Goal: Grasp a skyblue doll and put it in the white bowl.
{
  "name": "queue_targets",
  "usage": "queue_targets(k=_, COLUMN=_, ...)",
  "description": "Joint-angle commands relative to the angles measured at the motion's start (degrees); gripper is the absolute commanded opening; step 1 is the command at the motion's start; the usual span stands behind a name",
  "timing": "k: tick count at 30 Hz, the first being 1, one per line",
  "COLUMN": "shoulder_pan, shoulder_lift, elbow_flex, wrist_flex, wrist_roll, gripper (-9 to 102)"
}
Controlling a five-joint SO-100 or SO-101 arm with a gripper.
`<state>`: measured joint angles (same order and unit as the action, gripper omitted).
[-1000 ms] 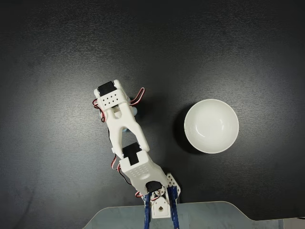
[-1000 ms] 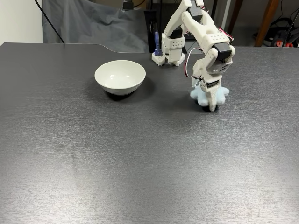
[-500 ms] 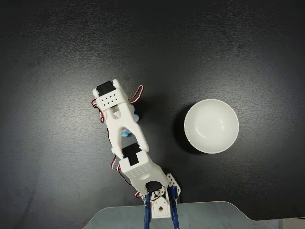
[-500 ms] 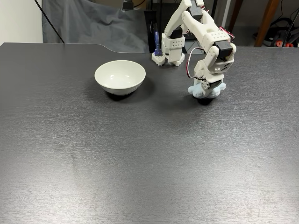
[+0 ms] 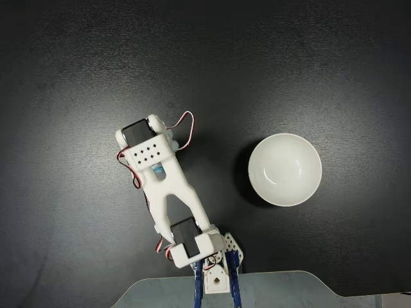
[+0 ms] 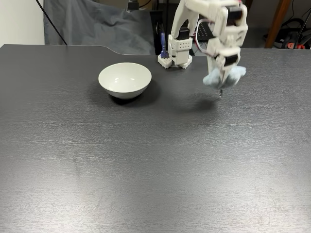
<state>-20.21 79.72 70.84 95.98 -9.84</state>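
A pale-blue fluffy skyblue doll (image 6: 225,76) hangs in the air above the dark table, with my gripper (image 6: 223,77) shut on it. In the top-down fixed view the white arm covers almost all of the doll (image 5: 158,171), and a sliver of blue shows through the arm's gap. The white bowl (image 6: 125,80) stands upright and empty to the left of the doll in the front fixed view. From above, the bowl (image 5: 284,169) lies to the right of the arm.
The arm's base (image 6: 178,48) stands at the far edge of the table behind the bowl. A grey cloth (image 6: 92,26) hangs behind the table's far left. The dark tabletop (image 6: 146,160) stretches wide toward the front.
The gripper has risen off the table with the doll in it. The arm's elbow has folded back toward the base.
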Motion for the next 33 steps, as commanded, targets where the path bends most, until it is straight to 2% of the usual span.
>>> queue_targets(k=1, shoulder_pan=0.0, shoulder_lift=10.9, elbow_flex=-2.11, wrist_flex=0.53, wrist_roll=-0.09, gripper=1)
queue_targets(k=8, shoulder_pan=3.6, shoulder_lift=18.54, elbow_flex=-2.11, wrist_flex=0.53, wrist_roll=0.18, gripper=1)
queue_targets(k=25, shoulder_pan=48.52, shoulder_lift=24.17, elbow_flex=-2.11, wrist_flex=-0.09, wrist_roll=-0.44, gripper=1)
queue_targets(k=33, shoulder_pan=61.87, shoulder_lift=25.22, elbow_flex=-1.93, wrist_flex=0.62, wrist_roll=-0.44, gripper=1)
